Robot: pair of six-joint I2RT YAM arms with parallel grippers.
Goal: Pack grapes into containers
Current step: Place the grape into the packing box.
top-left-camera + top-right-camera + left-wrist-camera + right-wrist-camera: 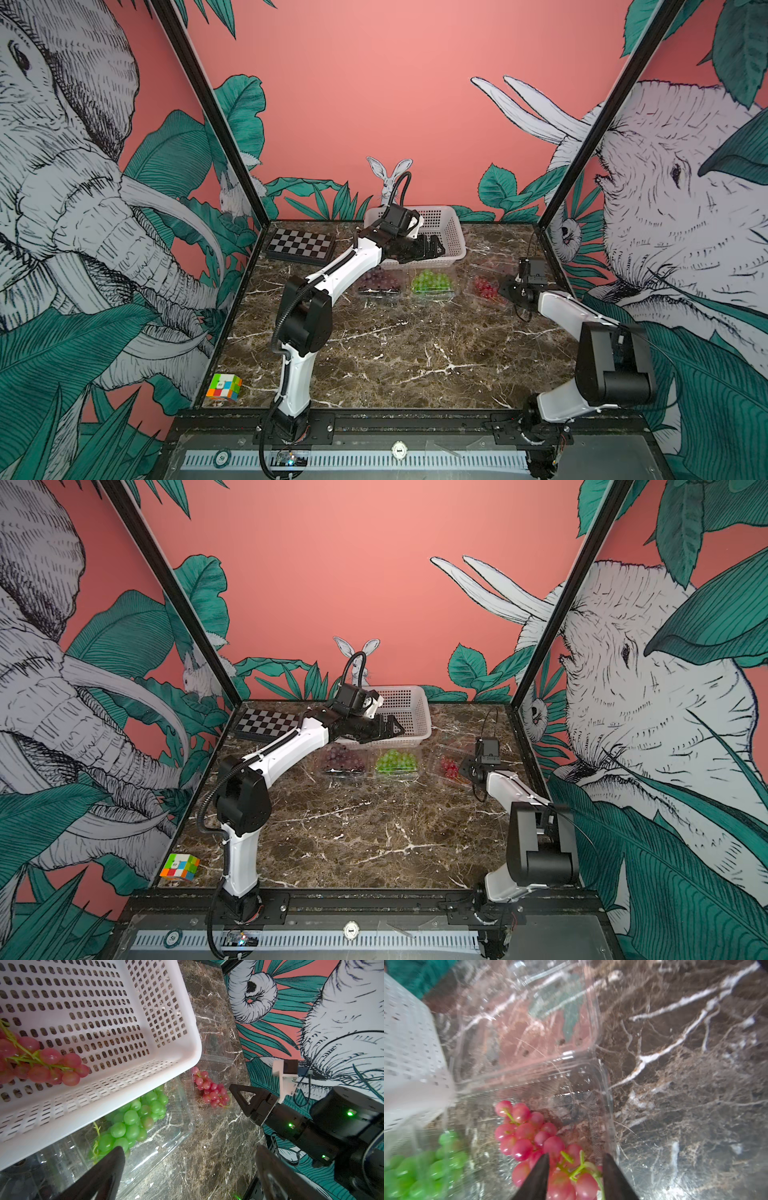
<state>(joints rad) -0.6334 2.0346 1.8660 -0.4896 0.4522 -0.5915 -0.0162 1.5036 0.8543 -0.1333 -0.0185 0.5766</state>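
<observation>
Three clear containers stand in a row in front of the basket. The left one holds dark purple grapes (379,279), the middle one green grapes (432,281) (133,1120), the right container (610,1105) a red bunch (485,286) (525,1132). Another red bunch (41,1064) lies in the white basket (187,1028). My left gripper (436,246) (189,1149) hangs open and empty over the basket's front edge, above the green grapes. My right gripper (505,289) (576,1155) is low at the red bunch in its container, fingers apart on either side of the green stem.
The white perforated basket (453,232) sits at the back middle, with the right container's open lid beside it. A chessboard (300,246) lies at the back left and a colour cube (224,387) at the front left corner. The right wall is close behind my right arm.
</observation>
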